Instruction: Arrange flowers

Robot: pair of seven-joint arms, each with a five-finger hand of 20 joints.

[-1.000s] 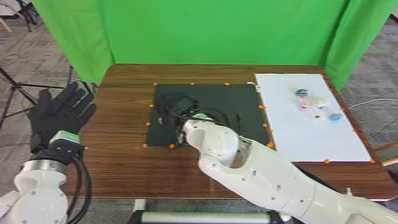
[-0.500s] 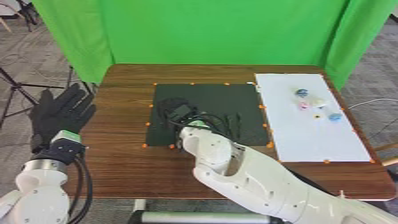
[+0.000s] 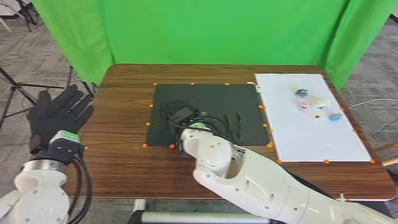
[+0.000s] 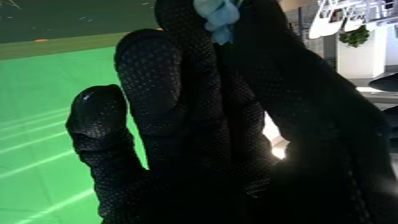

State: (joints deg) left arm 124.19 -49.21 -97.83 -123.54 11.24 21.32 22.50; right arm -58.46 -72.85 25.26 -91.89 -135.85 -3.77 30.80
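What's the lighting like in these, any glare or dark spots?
Head view: fairly even light, the black-gloved right hand blending into the dark mat. Right wrist view: bright glare between its thumb and fingers, pale streaks across the green curtain, much of the glove in deep shadow.

Across the top of my head view I see a green curtain [image 3: 222, 30], with grey carpet [image 3: 369, 75] at both sides, a black tripod [image 3: 15, 86] at the left edge and a thin white cable [image 3: 378, 100] at the right edge.
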